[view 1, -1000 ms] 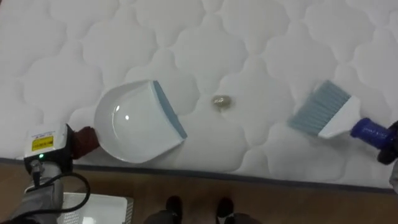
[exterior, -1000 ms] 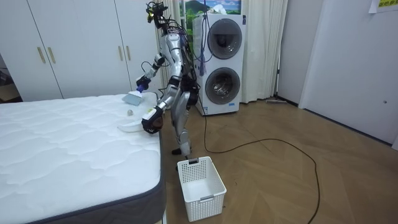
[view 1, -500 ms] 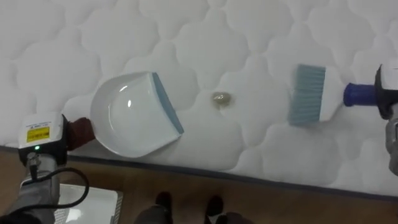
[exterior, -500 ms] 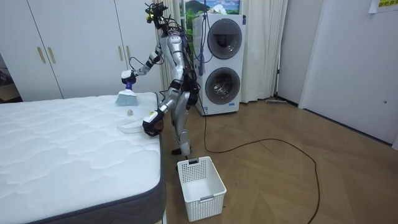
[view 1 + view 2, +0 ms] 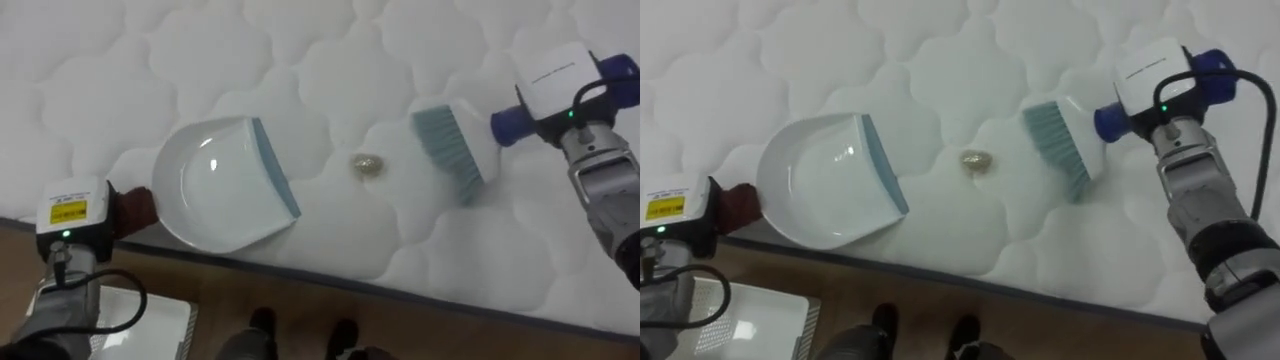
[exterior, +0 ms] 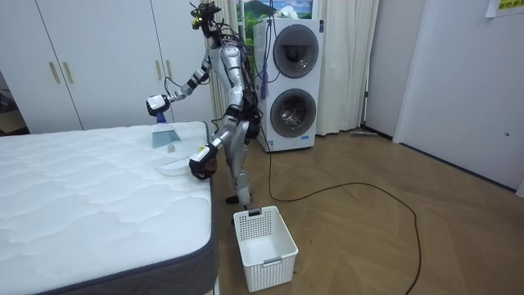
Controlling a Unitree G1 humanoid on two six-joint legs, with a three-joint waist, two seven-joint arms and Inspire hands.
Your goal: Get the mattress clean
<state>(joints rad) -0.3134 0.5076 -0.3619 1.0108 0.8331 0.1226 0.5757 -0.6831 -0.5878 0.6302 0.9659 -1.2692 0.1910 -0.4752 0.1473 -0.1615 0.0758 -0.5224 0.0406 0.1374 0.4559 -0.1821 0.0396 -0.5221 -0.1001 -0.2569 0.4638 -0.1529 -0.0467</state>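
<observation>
Bed (image 5: 120, 80): one small scrap (image 5: 369, 165) lies on it, between dustpan (image 5: 215, 190) and brush (image 5: 450, 150).
Left hand (image 5: 128, 212): seems closed on the dustpan handle, at the bed edge.
Right hand (image 5: 565, 100): wrapped round the brush handle, bristles near the scrap.
Progress: we judge the sweep itself not yet done.

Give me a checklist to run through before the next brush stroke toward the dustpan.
1. Crumb lies between brush and dustpan: ok.
2. Dustpan's open edge faces the crumb: ok.
3. That edge sits flat on the mattress: cannot tell.
4. Nothing else lies between brush and crumb: ok.
5. Right hand has a firm hold on the brush, left hand on the dustpan: cannot tell.
6. Basket stands on the floor beside the bed for emptying: ok.
</observation>
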